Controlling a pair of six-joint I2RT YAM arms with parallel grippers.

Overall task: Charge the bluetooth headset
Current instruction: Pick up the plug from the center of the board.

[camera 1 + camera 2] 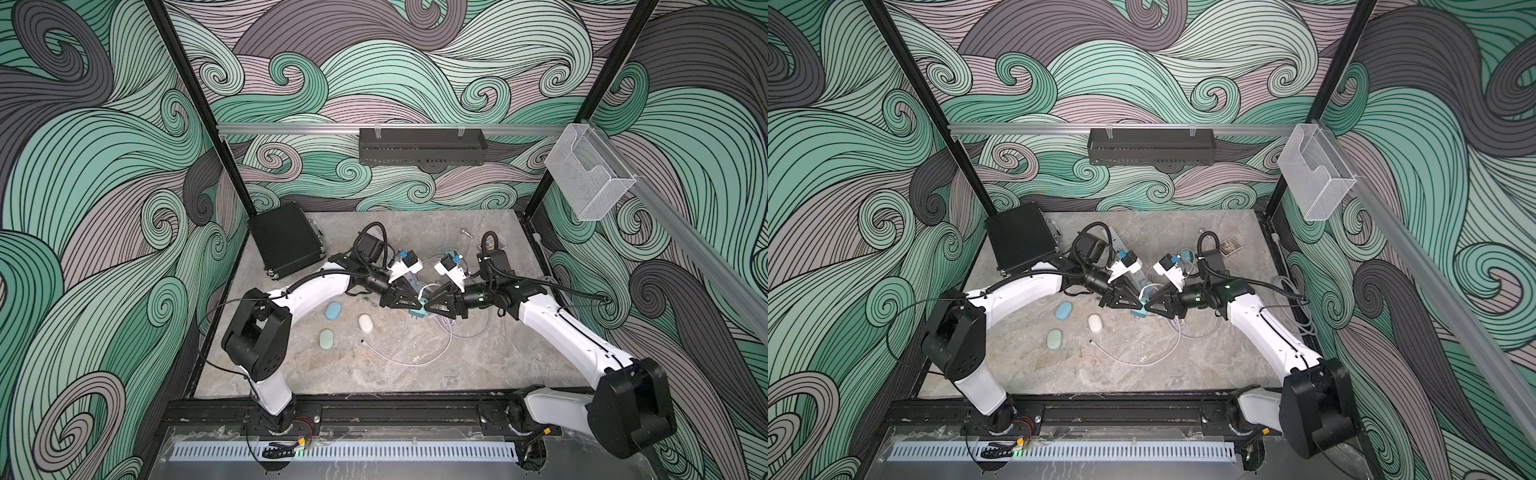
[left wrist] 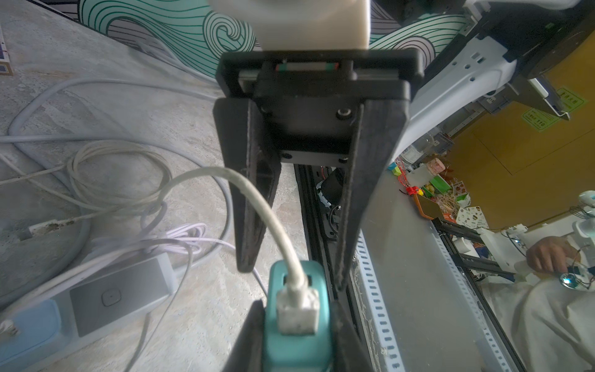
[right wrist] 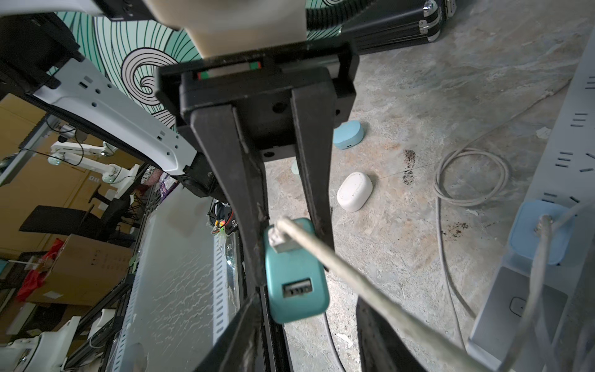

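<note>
**Teal charger pinched mid-table, earbud cases lying off to the left**

At the near edge a slotted cable duct [image 1: 340,451] runs beside the black rail that carries both arm bases. The arms bend inward and meet over the middle of the marbled grey table [image 1: 478,374].

The left gripper [image 3: 291,254] has its jaws pressed onto the sides of a teal USB charger [image 2: 296,351], holding it above the table. A white USB plug [image 2: 297,309] sits in one of the charger's two ports, and the other port [image 3: 297,286] is empty. The plug's white cable [image 2: 257,199] arches away between the grippers.

The right gripper [image 2: 294,273] faces the left one with its jaws spread, one finger on each side of the charger's port end. Whether either finger touches the charger I cannot tell.

Three earbud cases lie on the table left of the grippers and nearer, apart from the charger:
- the blue earbud case [image 1: 333,311];
- the white earbud case [image 1: 365,323], to its right;
- the green earbud case [image 1: 327,340], nearest of the three.

Which of them is to be charged cannot be told.

A thin white lead [image 1: 399,360] curves over the table. Its free plug end [image 1: 363,342] lies just beside the white case, not touching it.

Beyond the grippers lies a grey power strip [image 2: 112,299] with a light-blue adapter [image 3: 541,232] plugged in. A black case [image 1: 286,239] sits in the far-left corner.
</note>
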